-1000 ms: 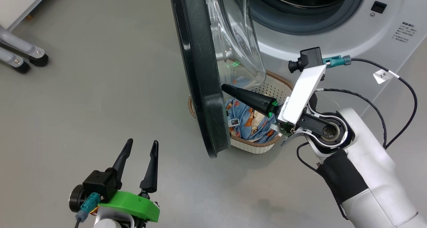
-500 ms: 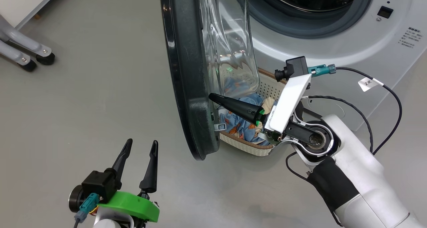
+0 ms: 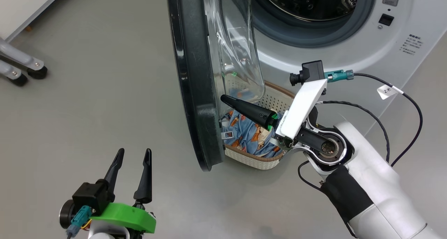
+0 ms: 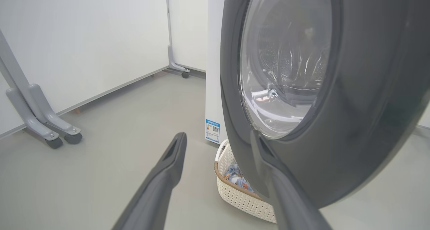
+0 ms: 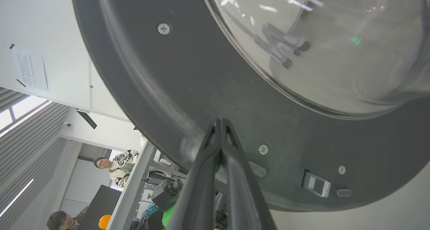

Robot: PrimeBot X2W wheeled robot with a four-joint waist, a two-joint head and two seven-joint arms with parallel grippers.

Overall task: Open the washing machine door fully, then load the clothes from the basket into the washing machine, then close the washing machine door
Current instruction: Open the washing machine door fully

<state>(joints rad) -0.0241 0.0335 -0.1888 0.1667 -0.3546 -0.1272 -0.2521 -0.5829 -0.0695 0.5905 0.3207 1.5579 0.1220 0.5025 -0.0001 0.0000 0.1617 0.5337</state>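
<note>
The washing machine [image 3: 314, 53] stands open, its steel drum showing at the top. The washing machine door [image 3: 192, 85] stands edge-on, black rim toward me, glass bowl [image 3: 234, 46] on the machine side. My right gripper [image 3: 223, 98] is shut, its tip pressed against the inner face of the door rim [image 5: 161, 82], fingertips together [image 5: 220, 122]. Below the door sits the basket [image 3: 255, 160] holding the clothes [image 3: 246, 134], partly hidden by the door and my right arm. My left gripper [image 3: 134, 151] hangs open over bare floor, left of the door [image 4: 352, 139], with the basket [image 4: 235, 196] beyond it.
Grey wheeled stand legs [image 3: 21, 62] rest on the floor at the far left by a white wall panel. A black cable [image 3: 401, 102] loops from my right wrist camera. The door latch [image 5: 315, 184] sticks out of the inner rim. Two people [image 5: 117, 166] are behind the robot.
The door has swung a little further from the machine with my shut right gripper against it, uncovering more of the clothes. The head camera has shifted. My left gripper stays open.
</note>
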